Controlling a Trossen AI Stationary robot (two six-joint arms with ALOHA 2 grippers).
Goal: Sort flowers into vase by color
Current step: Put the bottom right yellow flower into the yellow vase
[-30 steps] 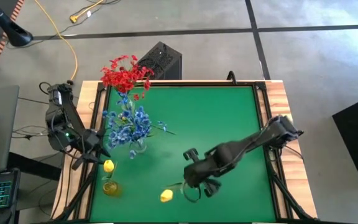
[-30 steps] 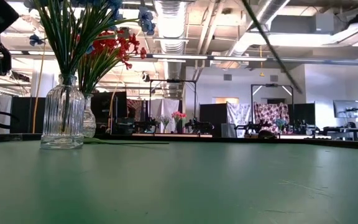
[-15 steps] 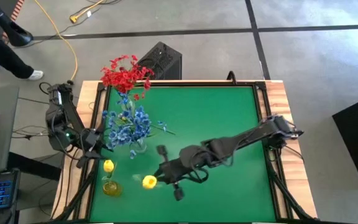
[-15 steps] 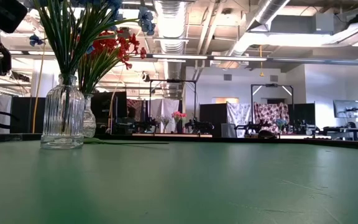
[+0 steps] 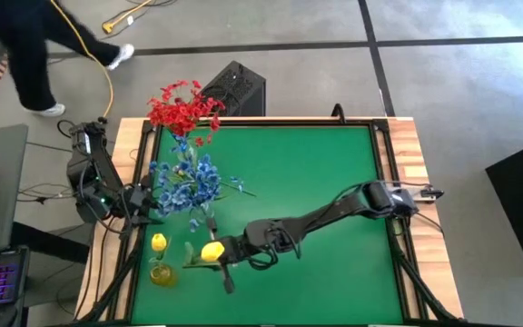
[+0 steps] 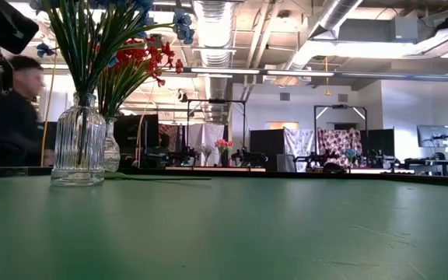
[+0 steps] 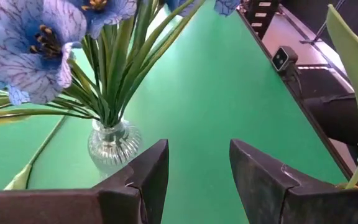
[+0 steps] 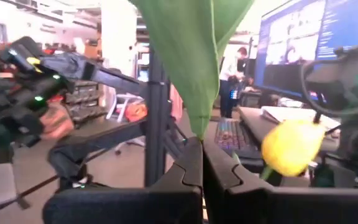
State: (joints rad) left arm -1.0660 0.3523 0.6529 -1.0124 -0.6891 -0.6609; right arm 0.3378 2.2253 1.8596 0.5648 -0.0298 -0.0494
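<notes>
My right gripper [image 5: 228,251] reaches across the green table toward its left side, shut on a yellow tulip [image 5: 212,252] that hangs above the table. Just left of it, a small yellowish vase [image 5: 162,273] holds another yellow tulip [image 5: 158,242]. Behind that, a clear ribbed vase [image 6: 78,148] holds the blue flowers [image 5: 189,182]. The red flowers [image 5: 184,109] stand in a vase at the far left corner. My left gripper [image 7: 197,171] waits open at the table's left edge, facing the clear vase [image 7: 114,144]. My right gripper pinches the tulip's green leaf [image 8: 197,127] between its two shut fingers. The fingers point about level toward the table's left side. The leaf rises out of the fingers, the yellow bud [image 8: 291,147] sits beside them, and the tulip is clear of the table.
The wooden table rim [image 5: 407,136] frames the green mat. A black box [image 5: 234,86] stands on the floor beyond the far edge. A person [image 5: 25,45] walks past the table's far left corner. The mat's middle and right are bare green.
My right gripper has swung from the near middle of the table toward the left edge, tipping up from pointing down to about level. It carries the yellow tulip along, clear of the table, close to the yellowish vase. A person has walked into view beyond the far left corner.
</notes>
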